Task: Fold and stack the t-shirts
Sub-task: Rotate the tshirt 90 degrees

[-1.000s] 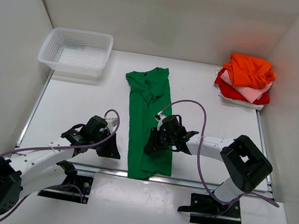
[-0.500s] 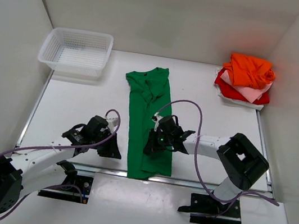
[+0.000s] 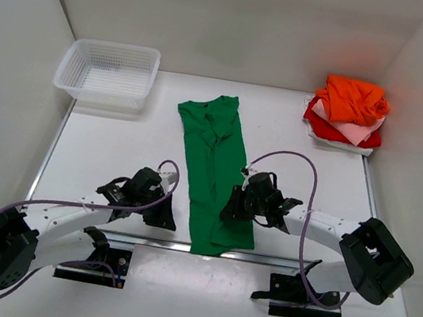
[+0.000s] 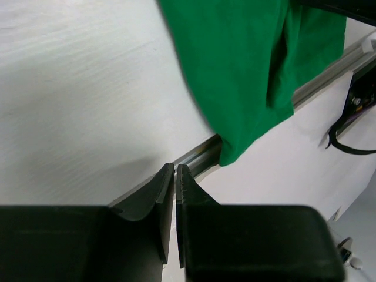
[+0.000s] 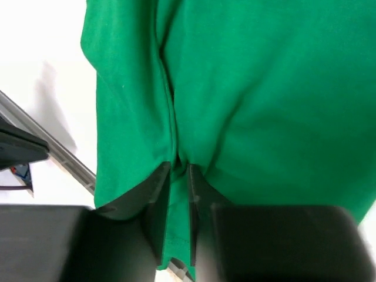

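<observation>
The green t-shirt (image 3: 212, 167) lies flat on the desk (image 3: 116, 151) as a long narrow strip. Its neck points to the far side and its hem hangs over the near edge, across the metal rail (image 4: 202, 155). The other t-shirts sit folded in the far right corner, well apart from it: the orange one (image 3: 354, 97) on top, then the pale pink (image 3: 354, 131) and the red (image 3: 321, 129).

The right pincer (image 3: 231, 211) is down on the right side of the strip, near the hem. In its wrist view its fingers stand slightly apart over the green cloth (image 5: 178, 170). The left pincer (image 3: 166, 217) sits just beside the strip's left edge. Its fingers are pressed together with nothing between them, over bare desk (image 4: 175, 170).

We judge that the fold of hem toward neck is about to begin, with neither side gripped yet. Several things could spoil it:

- A pinched ridge could be slim, so it may slip free or lift only the top layer.
- A pull from the right side alone would skew the strip and open it out.
- The overhanging hem could snag on the rail, or its weight could drag more cloth off the desk.

The white mesh basket (image 3: 113, 45) stands at the far left, out of the way.
</observation>
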Motion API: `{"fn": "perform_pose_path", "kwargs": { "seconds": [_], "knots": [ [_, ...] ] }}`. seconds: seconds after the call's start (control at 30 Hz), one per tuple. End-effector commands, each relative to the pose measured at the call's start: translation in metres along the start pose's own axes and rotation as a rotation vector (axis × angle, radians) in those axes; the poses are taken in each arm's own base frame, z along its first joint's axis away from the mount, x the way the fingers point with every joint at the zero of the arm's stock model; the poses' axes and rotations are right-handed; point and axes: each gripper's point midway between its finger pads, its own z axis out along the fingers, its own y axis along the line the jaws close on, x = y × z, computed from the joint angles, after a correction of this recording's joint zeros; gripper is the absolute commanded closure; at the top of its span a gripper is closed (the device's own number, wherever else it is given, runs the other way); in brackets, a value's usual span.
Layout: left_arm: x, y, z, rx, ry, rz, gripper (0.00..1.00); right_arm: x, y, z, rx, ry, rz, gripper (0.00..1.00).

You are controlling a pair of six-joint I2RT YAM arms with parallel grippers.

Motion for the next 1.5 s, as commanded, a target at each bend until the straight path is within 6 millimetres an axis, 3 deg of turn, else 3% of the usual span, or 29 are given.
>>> {"fn": "perform_pose_path", "kwargs": {
  "seconds": [0.0, 0.1, 0.17, 0.2, 0.23, 0.3, 0.4, 0.47, 0.5, 0.7, 0.77, 0.83, 0.87, 0.93, 0.97, 1.0, 1.03, 1.07, 1.1, 1.13, 1.17, 1.2, 1.23, 1.27, 1.3, 1.33, 1.37, 1.4, 1.47],
  "knots": [
    [-0.01, -0.017, 0.001, 0.046, -0.034, 0.032, 0.81, -0.005, 0.01, -0.01, -0.034, -0.045, -0.004, 0.81],
    [-0.032, -0.028, -0.002, 0.075, -0.118, 0.018, 0.8, -0.008, 0.006, -0.017, -0.032, -0.082, -0.009, 0.78],
    [-0.073, -0.028, -0.009, 0.05, -0.221, -0.01, 0.8, -0.009, 0.001, -0.023, -0.022, -0.108, -0.019, 0.78],
    [-0.094, -0.04, -0.017, 0.06, -0.268, 0.005, 0.81, -0.01, -0.006, -0.024, 0.001, -0.112, -0.01, 0.78],
    [-0.106, -0.032, -0.012, 0.01, -0.277, -0.003, 0.8, -0.012, -0.01, -0.026, 0.012, -0.11, -0.012, 0.79],
    [-0.146, -0.045, -0.014, -0.016, -0.327, 0.016, 0.8, -0.02, -0.014, -0.028, 0.039, -0.14, -0.029, 0.78],
    [-0.188, -0.04, 0.005, -0.072, -0.332, 0.013, 0.77, -0.019, -0.026, -0.03, 0.083, -0.126, -0.035, 0.77],
    [-0.201, -0.017, 0.032, -0.152, -0.296, -0.018, 0.77, -0.019, -0.027, -0.031, 0.101, -0.116, -0.049, 0.77],
    [-0.215, -0.02, 0.033, -0.151, -0.309, -0.022, 0.77, -0.016, -0.028, -0.031, 0.112, -0.108, -0.047, 0.76],
    [-0.247, 0.044, 0.089, -0.369, -0.187, -0.069, 0.77, 0.001, -0.031, -0.025, 0.135, -0.019, -0.067, 0.76],
    [-0.255, 0.054, 0.102, -0.389, -0.145, -0.065, 0.77, 0.005, -0.029, -0.023, 0.147, 0.009, -0.087, 0.75],
    [-0.278, 0.057, 0.108, -0.376, -0.164, -0.085, 0.79, 0.004, -0.027, -0.018, 0.151, 0.029, -0.091, 0.74],
    [-0.275, 0.063, 0.117, -0.381, -0.139, -0.094, 0.79, 0.0, -0.025, -0.017, 0.153, 0.025, -0.091, 0.75],
    [-0.309, 0.055, 0.12, -0.359, -0.184, -0.093, 0.79, 0.001, -0.029, -0.01, 0.164, 0.046, -0.087, 0.74],
    [-0.303, 0.069, 0.131, -0.389, -0.135, -0.104, 0.79, -0.002, -0.029, -0.008, 0.163, 0.051, -0.089, 0.74],
    [-0.312, 0.072, 0.137, -0.395, -0.115, -0.105, 0.79, -0.006, -0.03, -0.004, 0.168, 0.057, -0.087, 0.74],
    [-0.327, 0.072, 0.144, -0.399, -0.108, -0.092, 0.79, -0.013, -0.03, 0.0, 0.169, 0.057, -0.096, 0.73],
    [-0.36, 0.06, 0.137, -0.378, -0.166, -0.072, 0.78, -0.012, -0.037, 0.005, 0.181, 0.083, -0.095, 0.72],
    [-0.348, 0.073, 0.155, -0.407, -0.097, -0.083, 0.78, -0.019, -0.037, 0.007, 0.177, 0.079, -0.106, 0.72],
    [-0.361, 0.07, 0.16, -0.393, -0.094, -0.081, 0.8, -0.029, -0.039, 0.01, 0.177, 0.076, -0.12, 0.72],
    [-0.398, 0.045, 0.147, -0.335, -0.181, -0.042, 0.79, -0.032, -0.044, 0.012, 0.188, 0.092, -0.116, 0.73],
    [-0.388, 0.05, 0.157, -0.31, -0.125, -0.063, 0.79, -0.041, -0.04, 0.011, 0.183, 0.09, -0.136, 0.72],
    [-0.405, 0.033, 0.147, -0.252, -0.161, -0.059, 0.8, -0.049, -0.035, 0.011, 0.177, 0.089, -0.168, 0.72],
    [-0.406, 0.028, 0.145, -0.213, -0.153, -0.06, 0.8, -0.055, -0.032, 0.008, 0.184, 0.073, -0.191, 0.71],
    [-0.414, 0.01, 0.12, -0.173, -0.178, -0.041, 0.79, -0.061, -0.03, 0.007, 0.194, 0.056, -0.216, 0.7],
    [-0.416, -0.009, 0.099, -0.166, -0.196, 0.004, 0.78, -0.073, -0.021, 0.001, 0.182, 0.021, -0.239, 0.69],
    [-0.407, -0.009, 0.096, -0.195, -0.174, 0.03, 0.78, -0.082, -0.016, -0.005, 0.179, -0.007, -0.244, 0.69],
    [-0.412, -0.026, 0.071, -0.214, -0.22, 0.068, 0.76, -0.085, -0.013, -0.009, 0.183, -0.019, -0.249, 0.69],
    [-0.393, -0.039, 0.032, -0.238, -0.224, 0.12, 0.7, -0.097, -0.014, -0.024, 0.213, -0.066, -0.24, 0.66]
  ]
}}
